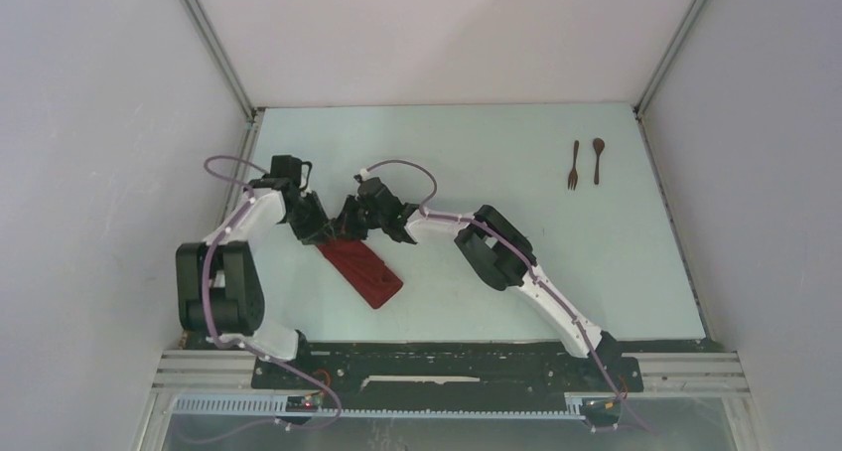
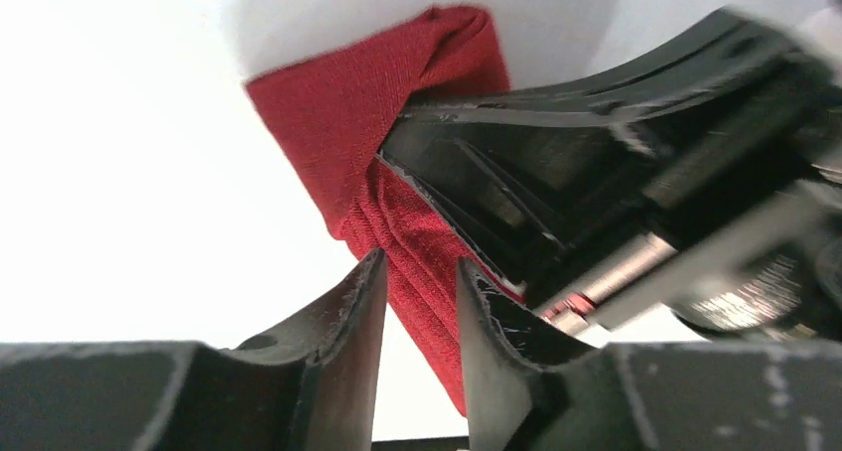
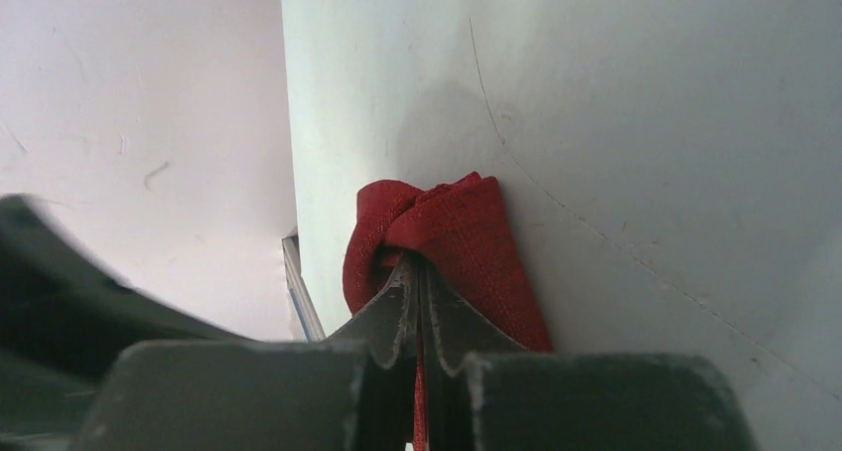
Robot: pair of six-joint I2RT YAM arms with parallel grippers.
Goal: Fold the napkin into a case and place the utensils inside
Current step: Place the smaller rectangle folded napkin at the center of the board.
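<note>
The napkin (image 1: 362,270), dark red and folded to a narrow strip, lies slantwise on the pale counter (image 1: 516,193), in its left half, between plain white walls (image 1: 447,34). The right hand (image 3: 417,284) is pressed together on a fold at the far end of the strip. The left hand (image 2: 417,277) is just beside it, fingers a little apart with cloth seen in the gap; whether they touch it I cannot tell. The fork (image 1: 573,165) and the spoon (image 1: 598,160) lie side by side, well apart from the napkin, at the far right.
</note>
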